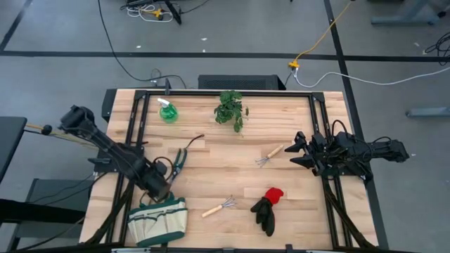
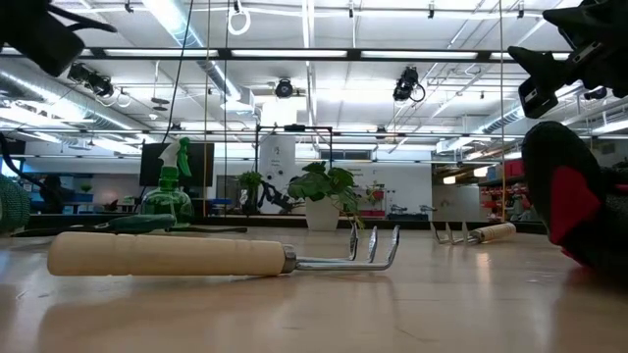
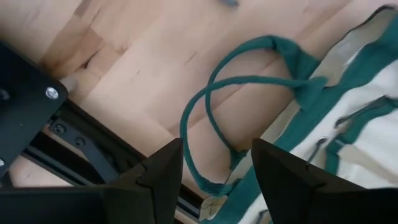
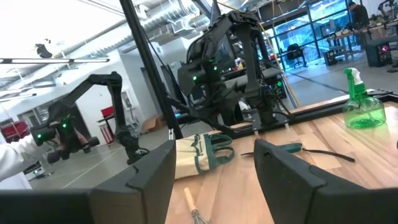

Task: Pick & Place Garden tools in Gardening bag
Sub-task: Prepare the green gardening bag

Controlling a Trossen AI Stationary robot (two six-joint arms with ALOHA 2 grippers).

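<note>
The left gripper (image 3: 212,177) hangs just above the cream canvas gardening bag with dark green trim (image 1: 157,218), at the table's front left corner. Its two dark fingers (image 3: 163,177) stand apart with nothing between them, and the bag's looped green handles (image 3: 214,102) lie on the wood directly beyond the gap. The right gripper (image 4: 212,171) waits at the table's right edge, its fingers likewise spread and empty.

The dark-handled pruning shears (image 1: 180,159) lie just beyond the left gripper. A wooden-handled metal hand rake (image 1: 219,207) rests right of the bag, with the red-and-black gloves (image 1: 267,209) further right. A second wooden-handled rake (image 1: 270,155) lies near the right gripper. The translucent green spray bottle (image 1: 167,111) stands at the back left, beside a small potted green plant (image 1: 230,109). No readable writing shows on any item.
</note>
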